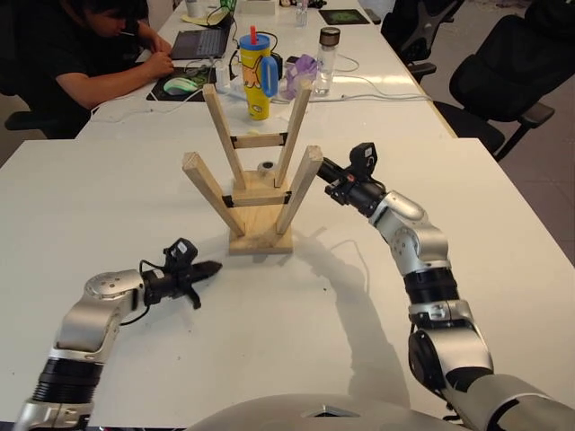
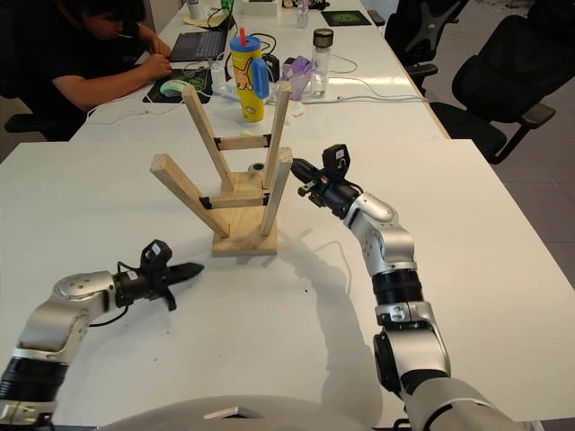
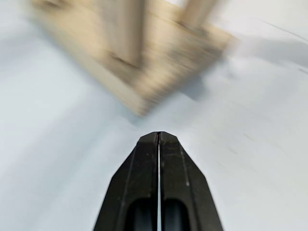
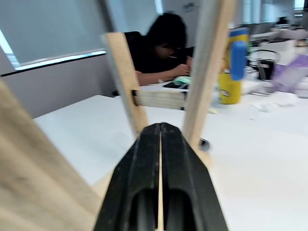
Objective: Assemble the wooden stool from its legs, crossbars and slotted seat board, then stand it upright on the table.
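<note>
Wooden stool (image 1: 260,193): upside down on the table (image 1: 108,197), seat board (image 1: 260,241) flat, just ahead of my hands.
My left gripper (image 1: 212,268): pinched closed, empty, low, near the seat board's corner.
My right gripper (image 1: 322,165): pinched closed, empty, tip just beside a leg (image 1: 299,190) top.

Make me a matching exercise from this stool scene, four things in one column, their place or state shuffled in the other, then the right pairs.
1 stool
2 left gripper
3 right gripper
4 yellow cup

A on the far table
B shut, by an upturned leg's end
C upside down, legs up
D shut, low over the near table, short of the stool

Pairs: 1-C, 2-D, 3-B, 4-A
</note>
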